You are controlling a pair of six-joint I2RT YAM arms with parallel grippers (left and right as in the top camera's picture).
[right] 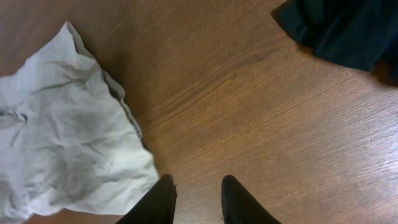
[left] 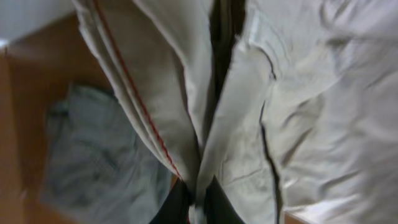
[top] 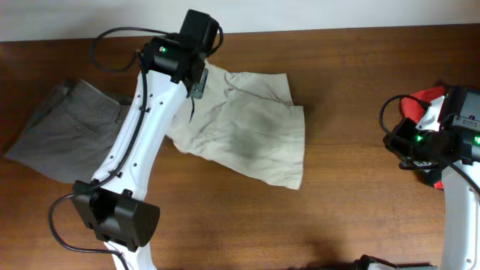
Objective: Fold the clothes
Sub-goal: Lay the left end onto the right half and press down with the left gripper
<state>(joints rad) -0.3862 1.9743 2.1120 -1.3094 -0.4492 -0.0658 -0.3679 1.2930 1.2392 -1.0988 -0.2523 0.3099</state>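
Beige shorts (top: pixel 247 124) run diagonally from left end effector (top: pixel 196 90), hems toward right arm (top: pixel 459 180)

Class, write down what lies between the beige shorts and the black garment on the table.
Only bare wooden table separates the beige shorts from the black garment, shown clearest in the right wrist view.

Brown wooden table (top: pixel 360 90), grain pretty visible, and it's basically a laundry pile spread out. Beige shorts (top: pixel 247 127) sit around the middle, wrinkly, mostly flat on the wood, though the far left corner is lifted off it. Grey shorts (top: pixel 67 127) lie flat over on the left side, just beside the beige ones. A red garment (top: pixel 424 101) is bunched at the right edge, and a black garment (right: pixel 348 28) shows in the right wrist view, well apart from the beige pair.
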